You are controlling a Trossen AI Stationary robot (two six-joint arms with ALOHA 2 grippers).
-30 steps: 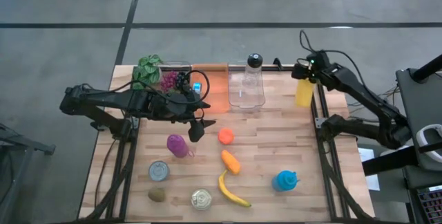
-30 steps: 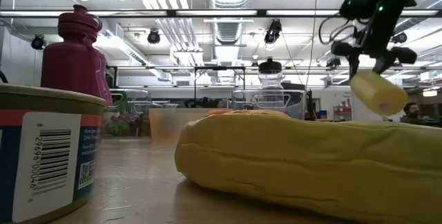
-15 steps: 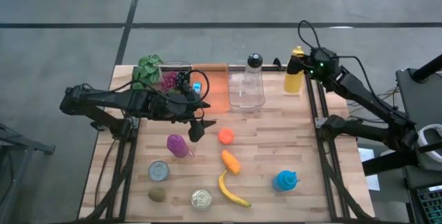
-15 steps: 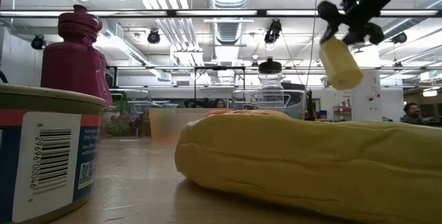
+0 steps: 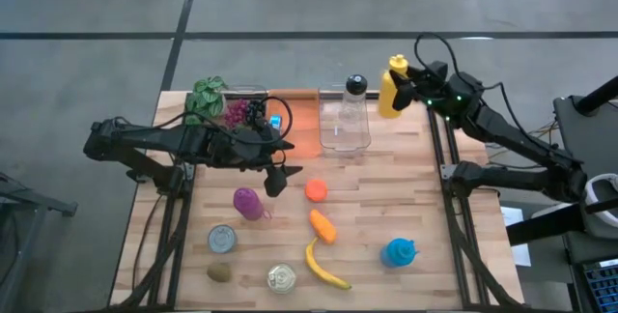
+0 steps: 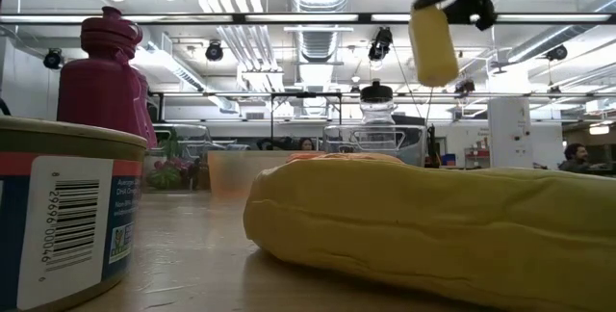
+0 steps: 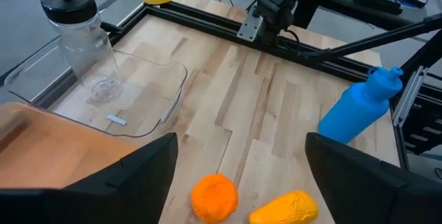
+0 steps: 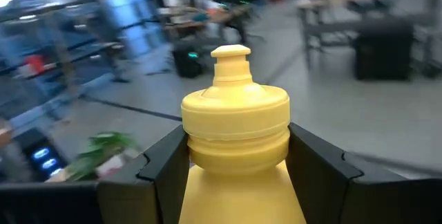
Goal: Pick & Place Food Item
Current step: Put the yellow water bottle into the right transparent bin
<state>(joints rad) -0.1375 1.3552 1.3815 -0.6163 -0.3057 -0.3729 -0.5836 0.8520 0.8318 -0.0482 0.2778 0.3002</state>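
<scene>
My right gripper (image 5: 406, 89) is shut on a yellow squeeze bottle (image 5: 390, 89) and holds it in the air over the table's far edge, just right of a clear tray (image 5: 345, 137). A clear bottle with a black cap (image 5: 355, 96) stands in that tray. The low view shows the yellow bottle (image 6: 433, 42) high above the table. My left gripper (image 5: 275, 180) hovers open at the table's middle, between a purple bottle (image 5: 247, 203) and an orange ball (image 5: 316, 190). Its wrist view looks over the orange ball (image 7: 214, 198) toward the tray (image 7: 145, 99). My right gripper pinches the yellow bottle between its two fingers (image 8: 164, 165), at the shoulder just under the cap (image 8: 235, 117). The fingers reach in about level from the table's right side. The bottle is lifted clear and hangs nearly upright, a little tilted, with its base (image 6: 439, 73) downward.
On the near half lie a banana (image 5: 323, 267), a carrot-like piece (image 5: 323, 226), a blue bottle (image 5: 399, 252), two cans (image 5: 222, 239) (image 5: 282, 278) and a brown lump (image 5: 219, 272). Greens (image 5: 206, 98) and an orange bin (image 5: 302, 125) are along the far edge.
My right gripper has carried the yellow bottle from the table's right edge toward the far edge and leftward, rising as it went. The bottle has swung from a strong tilt to nearly upright. My left arm has kept still.
</scene>
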